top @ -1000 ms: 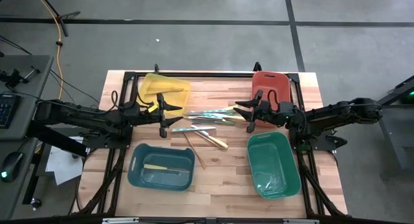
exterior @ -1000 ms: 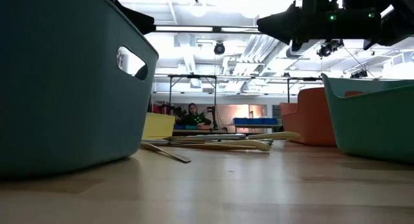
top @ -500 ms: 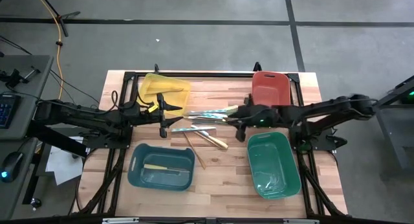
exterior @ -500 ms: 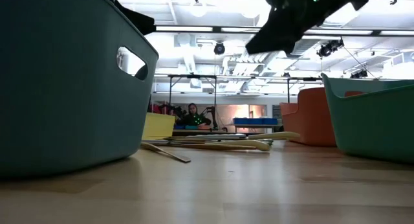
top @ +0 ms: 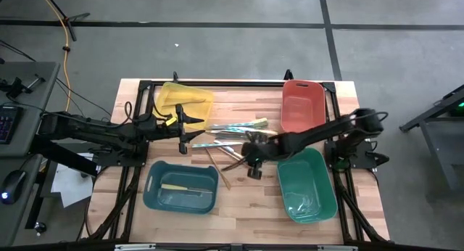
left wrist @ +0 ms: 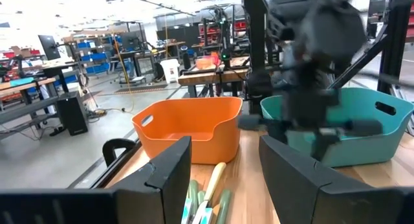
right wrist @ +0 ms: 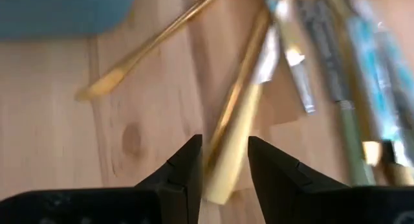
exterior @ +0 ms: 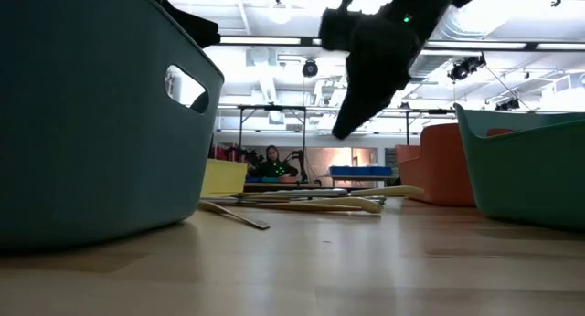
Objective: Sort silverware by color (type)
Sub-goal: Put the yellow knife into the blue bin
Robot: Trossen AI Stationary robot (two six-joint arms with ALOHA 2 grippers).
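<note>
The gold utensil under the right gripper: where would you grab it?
Probably mid-handle, from straight above. The gold utensil lies flat on the table, and the right gripper, fingers open, straddles its broad end; the handle runs slim and bare toward the pile.

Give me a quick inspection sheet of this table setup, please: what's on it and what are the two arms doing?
Surface: wooden table, bare at the front.
Job's things: silverware pile mid-table, mixed gold, silver and teal; one cream utensil in the blue bin.
Other sorting bins: yellow bin, orange bin, green bin.
Grippers: right gripper open, over a gold utensil in the pile; left gripper open, waiting beside the yellow bin.
Cables: yellow cable on the floor beyond the table.
Surroundings: workshop with shelving; a person far off in the low view.
</note>
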